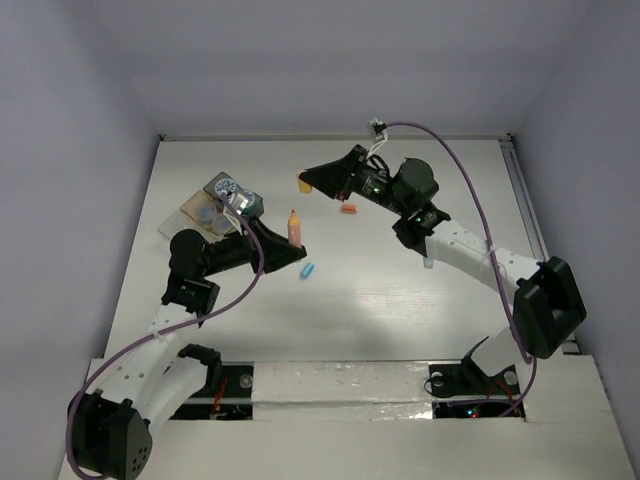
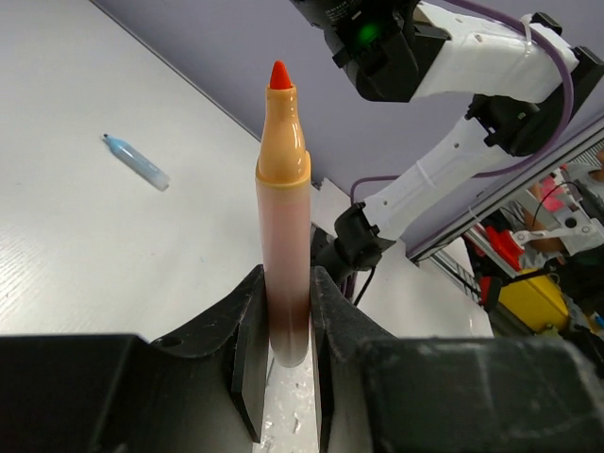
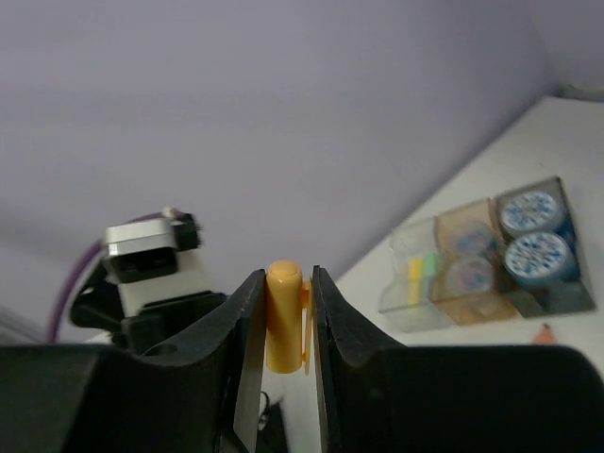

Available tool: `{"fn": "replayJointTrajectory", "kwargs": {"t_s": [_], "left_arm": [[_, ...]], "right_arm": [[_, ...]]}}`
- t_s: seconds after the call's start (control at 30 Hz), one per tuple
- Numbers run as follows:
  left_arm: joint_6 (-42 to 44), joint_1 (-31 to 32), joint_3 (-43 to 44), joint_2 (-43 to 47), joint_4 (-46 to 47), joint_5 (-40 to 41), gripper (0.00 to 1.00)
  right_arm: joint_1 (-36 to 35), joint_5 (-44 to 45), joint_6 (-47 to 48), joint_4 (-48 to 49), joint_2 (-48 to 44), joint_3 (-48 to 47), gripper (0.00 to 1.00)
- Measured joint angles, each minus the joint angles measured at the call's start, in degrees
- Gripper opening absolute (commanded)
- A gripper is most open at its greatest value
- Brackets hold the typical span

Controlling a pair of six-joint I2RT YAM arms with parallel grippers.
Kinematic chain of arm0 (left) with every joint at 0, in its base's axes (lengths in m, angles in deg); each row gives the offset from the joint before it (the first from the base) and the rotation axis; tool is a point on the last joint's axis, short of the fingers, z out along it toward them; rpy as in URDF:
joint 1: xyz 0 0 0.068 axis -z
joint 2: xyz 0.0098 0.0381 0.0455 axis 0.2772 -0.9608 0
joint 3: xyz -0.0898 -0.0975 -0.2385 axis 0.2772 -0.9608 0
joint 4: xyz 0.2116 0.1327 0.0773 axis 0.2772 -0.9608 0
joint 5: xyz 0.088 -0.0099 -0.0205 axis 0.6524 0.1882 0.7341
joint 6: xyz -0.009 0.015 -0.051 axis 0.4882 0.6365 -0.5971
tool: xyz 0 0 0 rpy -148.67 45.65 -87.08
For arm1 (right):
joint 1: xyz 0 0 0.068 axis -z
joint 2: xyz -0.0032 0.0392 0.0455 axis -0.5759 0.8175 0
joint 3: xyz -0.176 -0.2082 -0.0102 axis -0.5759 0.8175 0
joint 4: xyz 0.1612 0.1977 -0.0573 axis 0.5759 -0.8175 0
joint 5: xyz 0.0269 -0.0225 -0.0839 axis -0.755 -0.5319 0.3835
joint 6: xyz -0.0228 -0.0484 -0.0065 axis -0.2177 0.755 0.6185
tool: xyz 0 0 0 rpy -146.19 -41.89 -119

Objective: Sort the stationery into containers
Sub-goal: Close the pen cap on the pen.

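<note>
My left gripper (image 1: 290, 245) is shut on an uncapped orange pen (image 1: 293, 227), which stands upright with its red tip up in the left wrist view (image 2: 283, 245). My right gripper (image 1: 305, 181) is shut on the yellow-orange pen cap (image 3: 283, 316), held above the table. A blue pen (image 1: 308, 270) lies on the table by the right arm and also shows in the left wrist view (image 2: 137, 162). A small orange item (image 1: 348, 209) lies under the right arm. The containers (image 1: 215, 210) sit at the left; in the right wrist view the clear tray (image 3: 415, 274), tan tray (image 3: 467, 260) and dark box with two blue-patterned tubs (image 3: 533, 236) show.
The table's back wall is just behind the containers. The right arm (image 1: 470, 255) stretches across the right half of the table. A rail runs along the right edge (image 1: 525, 200).
</note>
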Motion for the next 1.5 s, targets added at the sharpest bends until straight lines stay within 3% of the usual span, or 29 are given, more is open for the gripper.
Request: {"fn": "replayJointTrajectory", "kwargs": {"t_s": [0.23,0.43,1.5], "left_arm": [[-2.4,0.0,0.0,-0.7,3.5,-0.7,0.00],[-3.4,0.0,0.0,-1.3,5.0,-0.4,0.00],[-1.2,0.0,2.3,-1.3,3.2,3.4,0.00]], "right_arm": [[-0.4,-3.1,-6.2,11.8,1.6,0.0,0.00],[-2.1,-4.2,-7.7,15.3,2.6,0.0,0.00],[-6.0,-4.3,-6.5,17.5,2.6,2.2,0.00]]}}
